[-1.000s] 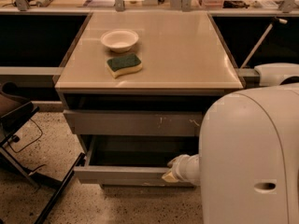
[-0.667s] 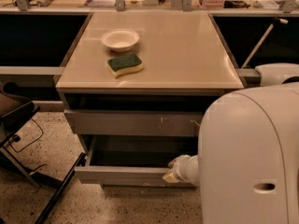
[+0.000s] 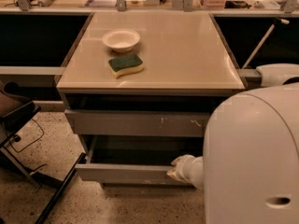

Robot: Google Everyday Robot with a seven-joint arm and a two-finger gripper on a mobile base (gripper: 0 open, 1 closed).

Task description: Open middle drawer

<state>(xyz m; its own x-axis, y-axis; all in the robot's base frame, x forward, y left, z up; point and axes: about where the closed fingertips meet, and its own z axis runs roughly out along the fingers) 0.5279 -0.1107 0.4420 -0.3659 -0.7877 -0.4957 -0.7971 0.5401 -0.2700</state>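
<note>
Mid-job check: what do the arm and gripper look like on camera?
The arm is a bulky, smooth white rounded shell with one small dark oval slot; no cables show. The gripper, at the front edge of the middle drawer, is a cream-white rounded lump.

Beige cabinet top: a white bowl stands at ten o'clock from its centre. A green-and-yellow sponge lies near the bowl, at six o'clock. Below, the gripper sits at the front edge of the middle drawer.
</note>
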